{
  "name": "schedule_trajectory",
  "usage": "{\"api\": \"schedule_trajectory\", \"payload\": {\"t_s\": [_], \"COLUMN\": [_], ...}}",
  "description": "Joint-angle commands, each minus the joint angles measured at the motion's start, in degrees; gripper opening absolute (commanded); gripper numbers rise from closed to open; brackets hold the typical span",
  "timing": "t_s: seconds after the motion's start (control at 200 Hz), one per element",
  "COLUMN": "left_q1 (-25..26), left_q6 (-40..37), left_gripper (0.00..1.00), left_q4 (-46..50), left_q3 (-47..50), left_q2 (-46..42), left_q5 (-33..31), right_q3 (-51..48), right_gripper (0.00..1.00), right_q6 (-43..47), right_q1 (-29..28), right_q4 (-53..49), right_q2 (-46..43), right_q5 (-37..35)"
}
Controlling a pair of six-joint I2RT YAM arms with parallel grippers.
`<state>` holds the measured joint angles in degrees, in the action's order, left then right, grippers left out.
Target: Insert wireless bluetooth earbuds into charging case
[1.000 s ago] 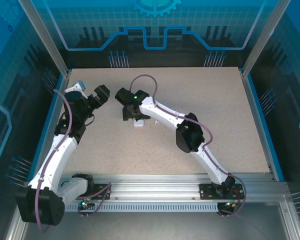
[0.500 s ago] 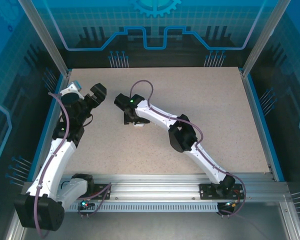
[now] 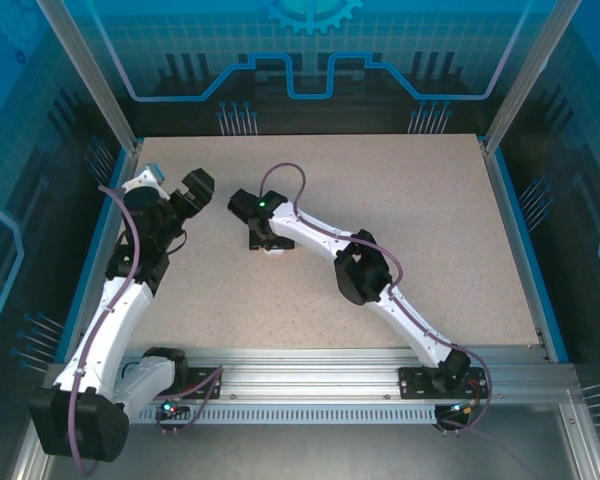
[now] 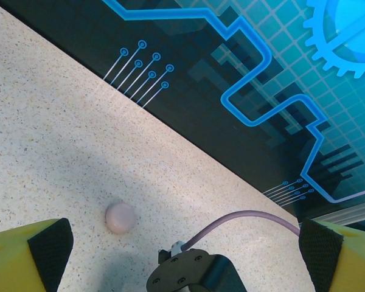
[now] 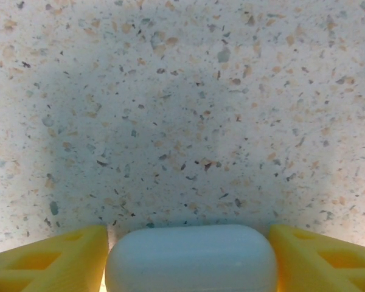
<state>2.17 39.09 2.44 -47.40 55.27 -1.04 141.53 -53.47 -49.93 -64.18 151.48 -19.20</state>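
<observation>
right hand [image 5: 188, 240] | charging case [image 5: 190, 261] between its fingers [image 5: 55, 261] | on table [image 5: 182, 109]

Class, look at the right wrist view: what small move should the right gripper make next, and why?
Probably close the right gripper gently on the white charging case before any lift. Its yellow fingers flank the case's two ends as it lies on the speckled table; whether they grip yet is unclear.

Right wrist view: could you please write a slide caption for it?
Right gripper, yellow fingers bracketing the white charging case on the speckled table.
</observation>
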Motion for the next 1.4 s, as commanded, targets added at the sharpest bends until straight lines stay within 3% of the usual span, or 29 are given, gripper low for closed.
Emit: {"api": "schedule_trajectory", "payload": {"t_s": [0.0,0.06,0.175,0.365,0.92,1.085,1.201,1.391], "left_q1": [-0.60,-0.59,-0.59,-0.60,-0.59,-0.59,-0.64,-0.60], "left_q6": [-0.18,-0.07,0.02,-0.33,-0.68,-0.67,-1.03,0.79], "left_gripper": [0.99,0.99,0.99,0.99,0.99,0.99,0.99,0.99], "left_q4": [-0.43,-0.35,-0.32,-0.02,-0.05,-0.15,-0.13,-1.37], "left_q3": [0.88,0.92,1.25,1.50,1.73,1.37,1.25,3.46], "left_q2": [-0.85,-0.86,-0.86,-1.21,-0.51,0.14,0.61,0.90], "left_q5": [1.63,1.98,2.69,2.71,3.67,4.37,5.13,11.88], "right_q3": [-2.32,-3.37,-6.61,-11.41,-11.10,-11.10,-11.08,-16.55], "right_gripper": [0.66,0.65,0.74,0.74,0.74,0.69,0.54,0.47], "right_q6": [-0.39,-0.26,0.07,0.58,2.86,3.12,3.25,1.62], "right_q1": [0.40,0.28,-0.02,-0.43,-1.48,-1.66,-1.74,-1.84], "right_q4": [-1.92,-1.91,-1.09,1.32,2.27,1.47,0.74,3.58], "right_q2": [1.18,0.40,-1.91,-4.92,-3.97,-3.83,-4.01,-9.30], "right_q5": [0.12,0.20,0.27,-0.18,1.51,1.44,1.61,3.30]}}
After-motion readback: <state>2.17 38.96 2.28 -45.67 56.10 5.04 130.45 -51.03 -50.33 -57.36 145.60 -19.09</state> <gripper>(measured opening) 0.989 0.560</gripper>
